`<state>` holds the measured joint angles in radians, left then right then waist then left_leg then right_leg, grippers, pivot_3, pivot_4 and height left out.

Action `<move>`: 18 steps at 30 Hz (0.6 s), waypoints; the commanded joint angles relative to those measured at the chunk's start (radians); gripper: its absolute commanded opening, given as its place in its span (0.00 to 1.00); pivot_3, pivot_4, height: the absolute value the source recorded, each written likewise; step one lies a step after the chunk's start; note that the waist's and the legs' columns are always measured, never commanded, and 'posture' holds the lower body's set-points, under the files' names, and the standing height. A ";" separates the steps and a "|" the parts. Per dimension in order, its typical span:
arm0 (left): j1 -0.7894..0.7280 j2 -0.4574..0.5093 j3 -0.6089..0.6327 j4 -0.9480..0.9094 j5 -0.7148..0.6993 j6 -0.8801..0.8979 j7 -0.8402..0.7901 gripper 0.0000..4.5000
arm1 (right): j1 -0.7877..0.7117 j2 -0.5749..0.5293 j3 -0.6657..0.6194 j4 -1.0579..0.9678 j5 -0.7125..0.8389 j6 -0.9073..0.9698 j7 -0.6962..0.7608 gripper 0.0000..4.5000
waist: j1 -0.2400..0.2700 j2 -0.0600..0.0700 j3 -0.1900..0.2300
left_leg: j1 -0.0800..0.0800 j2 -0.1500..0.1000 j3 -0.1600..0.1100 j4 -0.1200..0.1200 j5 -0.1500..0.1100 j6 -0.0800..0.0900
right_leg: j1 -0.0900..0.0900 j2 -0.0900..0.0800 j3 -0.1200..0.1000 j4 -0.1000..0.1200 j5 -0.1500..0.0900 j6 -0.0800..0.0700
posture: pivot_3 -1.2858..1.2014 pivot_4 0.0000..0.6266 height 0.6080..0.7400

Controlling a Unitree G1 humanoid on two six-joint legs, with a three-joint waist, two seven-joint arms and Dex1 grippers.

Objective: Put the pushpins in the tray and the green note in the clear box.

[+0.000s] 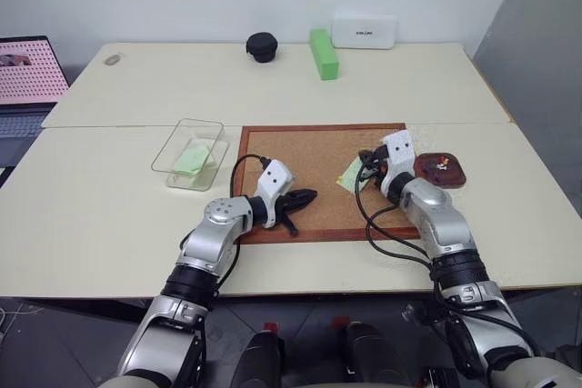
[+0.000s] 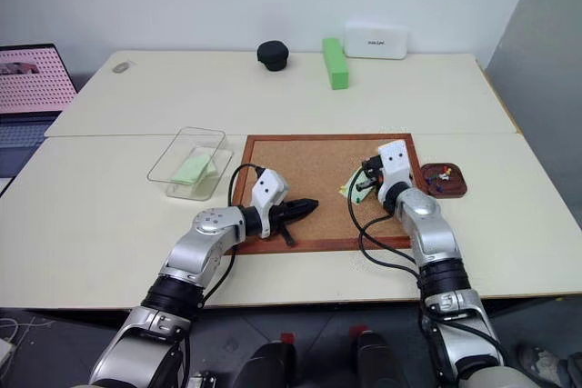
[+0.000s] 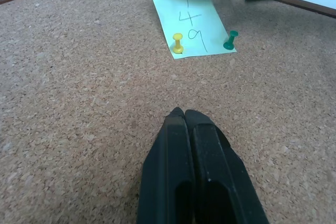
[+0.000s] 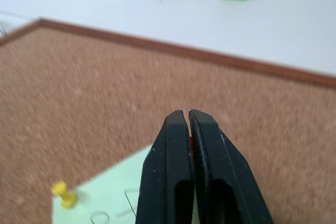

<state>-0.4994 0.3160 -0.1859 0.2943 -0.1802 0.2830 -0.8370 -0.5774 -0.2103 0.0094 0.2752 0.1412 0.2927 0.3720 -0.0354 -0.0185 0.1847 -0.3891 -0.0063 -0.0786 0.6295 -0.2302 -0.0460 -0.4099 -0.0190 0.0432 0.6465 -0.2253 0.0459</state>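
From the head, the green note (image 1: 351, 174) lies on the corkboard (image 1: 309, 170) at centre-right under the right gripper (image 1: 365, 173), with the tray (image 1: 452, 176) just right of the board and the clear box (image 1: 173, 159) at centre-left on the surface (image 1: 109, 206). The left wrist view shows the left gripper (image 3: 184, 115) with fingers pressed together and empty, and a yellow pushpin (image 3: 178, 43) and a green pushpin (image 3: 230, 41) stuck in the note at upper centre. In the right wrist view the right fingers are closed on a sliver of red (image 4: 191, 142), probably a pushpin head.

This looks like a plain office or test room: bare white walls and two pale tables (image 1: 273, 88) pushed together. Well beyond the left claw (image 1: 307, 195), a laptop (image 1: 27, 74) sits open at the table's edge. Stationery lies about: a corkboard (image 1: 309, 156) under the claws, a green block (image 1: 323, 52) and a white case (image 1: 364, 31) farther off.
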 commanded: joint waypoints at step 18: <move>0.022 0.010 -0.041 0.024 0.038 0.068 -0.010 0.00 | 0.060 -0.078 -0.185 -0.132 -0.044 0.085 -0.242 0.01 | 0.002 0.000 0.000 | 0.000 0.000 0.000 0.000 0.000 0.000 | 0.000 0.000 0.000 0.000 0.000 0.000 | 0.52 0.24 1.00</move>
<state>-0.5055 0.3183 -0.1921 0.2861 -0.1719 0.3058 -0.8389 -0.5211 -0.2688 -0.1367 0.1879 0.1018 0.3629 0.1707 -0.0336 -0.0184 0.1846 -0.3890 -0.0063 -0.0785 0.6294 -0.2302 -0.0460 -0.4097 -0.0191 0.0433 0.6462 -0.2254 0.0458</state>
